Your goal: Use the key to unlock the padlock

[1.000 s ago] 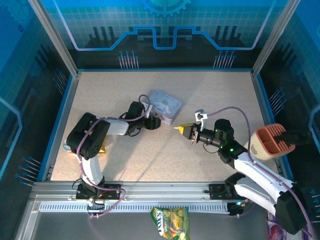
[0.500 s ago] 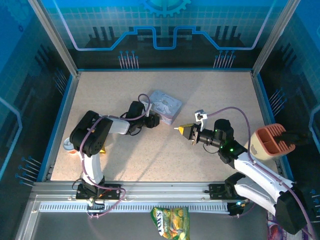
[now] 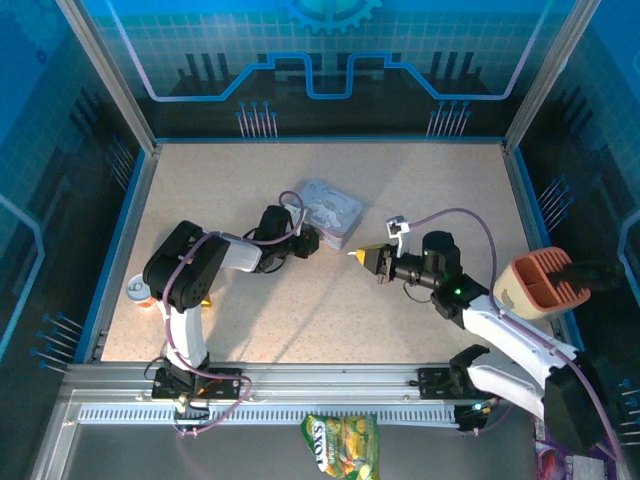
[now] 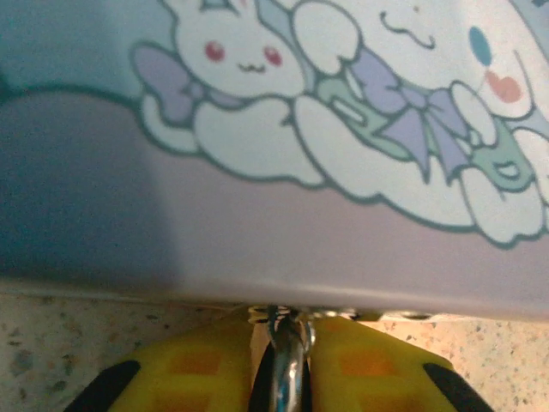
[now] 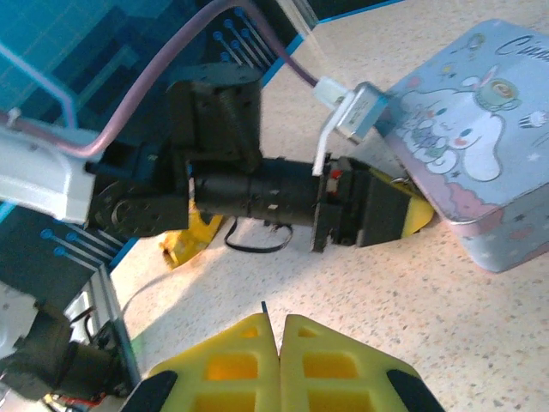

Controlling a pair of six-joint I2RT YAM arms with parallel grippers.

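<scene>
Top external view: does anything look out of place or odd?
A snack packet lies below the front rail, off the table, and what looks like a can stands at the table's left edge. Nothing looks spilled or damaged.

In my left wrist view, the padlock (image 4: 289, 378) is just a blurred strip of silver shackle between my left gripper's (image 4: 280, 330) 2 yellow pads (image 4: 189, 378). Its dark body is hidden behind them and cut off by the bottom edge, which crops the pads too. The tin (image 4: 343, 172) runs off 3 edges, its print soft from closeness. From above, whatever sits between my left fingers is too small to tell. In my right wrist view, the bottom edge crops my right gripper's (image 5: 274, 321) fingers (image 5: 232, 365). A thin dark sliver (image 5: 264, 307) at their seam is too small to name. The right edge cuts the tin there.
</scene>
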